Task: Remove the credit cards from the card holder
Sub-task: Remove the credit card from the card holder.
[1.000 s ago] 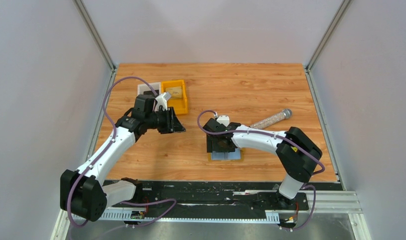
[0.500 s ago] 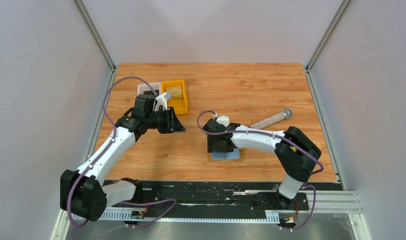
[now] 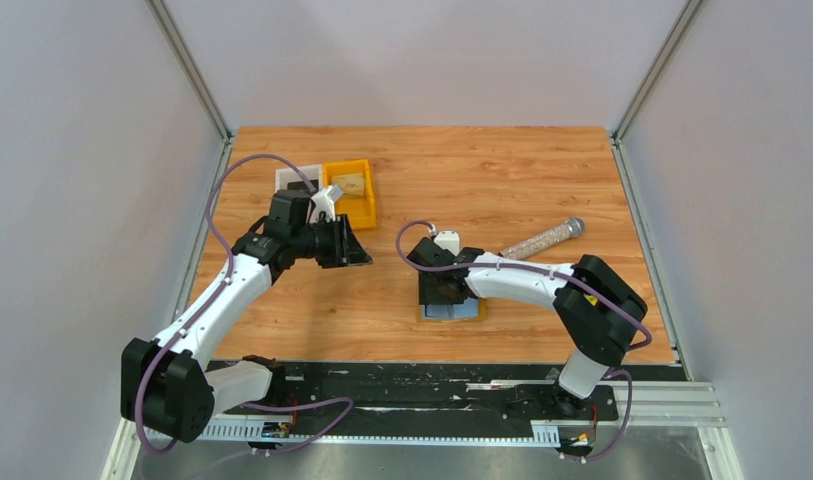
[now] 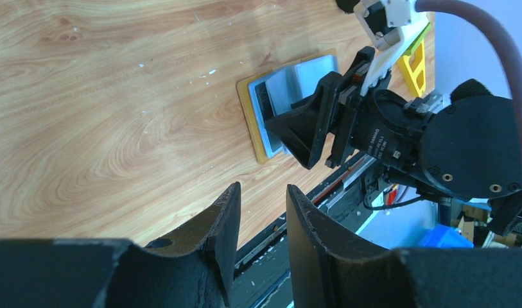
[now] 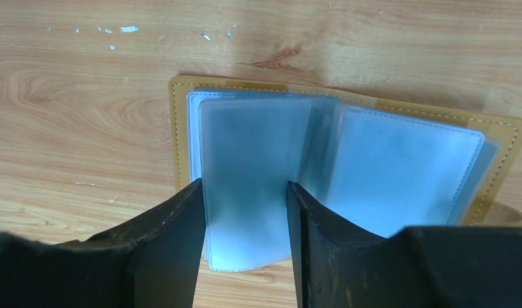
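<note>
The card holder [image 3: 452,311] lies open on the table, tan-edged with light-blue translucent sleeves [image 5: 258,160]. I see no card clearly in or out of it. My right gripper [image 3: 444,290] hovers right over it, pointing down. In the right wrist view the gripper [image 5: 244,192] is open, its fingers either side of the left sleeve's near edge. My left gripper [image 3: 354,250] is held above bare table to the left, apart from the holder. In its wrist view it [image 4: 263,199] is slightly open and empty, and the holder [image 4: 258,122] shows beyond it.
An orange bin [image 3: 349,190] with a tan item inside stands at the back left, flat white and black pieces [image 3: 294,180] beside it. A clear tube with a grey cap [image 3: 542,238] lies just behind the right forearm. A black rail runs along the table's front edge.
My right gripper has shifted slightly over the card holder. The left arm has not moved.
</note>
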`<state>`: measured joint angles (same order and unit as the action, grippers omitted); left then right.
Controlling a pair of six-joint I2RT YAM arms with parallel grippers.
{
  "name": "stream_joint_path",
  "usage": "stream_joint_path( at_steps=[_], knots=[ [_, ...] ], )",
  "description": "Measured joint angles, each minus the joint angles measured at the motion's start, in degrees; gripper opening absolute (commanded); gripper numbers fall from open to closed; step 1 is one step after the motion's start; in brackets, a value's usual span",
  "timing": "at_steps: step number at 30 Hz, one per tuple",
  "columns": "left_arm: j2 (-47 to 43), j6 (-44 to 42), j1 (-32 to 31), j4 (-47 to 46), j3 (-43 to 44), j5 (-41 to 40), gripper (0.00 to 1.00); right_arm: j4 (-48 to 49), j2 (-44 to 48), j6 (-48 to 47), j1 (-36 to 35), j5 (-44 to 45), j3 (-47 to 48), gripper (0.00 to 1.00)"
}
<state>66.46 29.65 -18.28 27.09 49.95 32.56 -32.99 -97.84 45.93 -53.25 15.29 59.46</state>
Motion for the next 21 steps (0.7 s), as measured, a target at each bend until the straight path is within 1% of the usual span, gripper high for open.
stream_joint_path(
  at_steps=[3,7,16,21],
  knots=[
    [0.5,0.3,0.0,-0.6,-0.7,0.4,0.39,1.6,1.3,0.0,0.0,-0.4,-1.5,0.42],
    [1.3,1.1,0.0,-2.0,-2.3,1.2,0.39,4.2,3.2,0.0,0.2,-1.2,-3.6,0.38],
    [2.7,2.3,-0.4,-3.6,-3.5,1.9,0.39,6.5,5.4,0.0,0.5,-2.4,-5.3,0.37],
    [3.5,2.6,-1.1,-4.9,-3.5,1.9,0.38,7.3,6.4,0.0,0.5,-2.7,-6.1,0.32]
  ],
)
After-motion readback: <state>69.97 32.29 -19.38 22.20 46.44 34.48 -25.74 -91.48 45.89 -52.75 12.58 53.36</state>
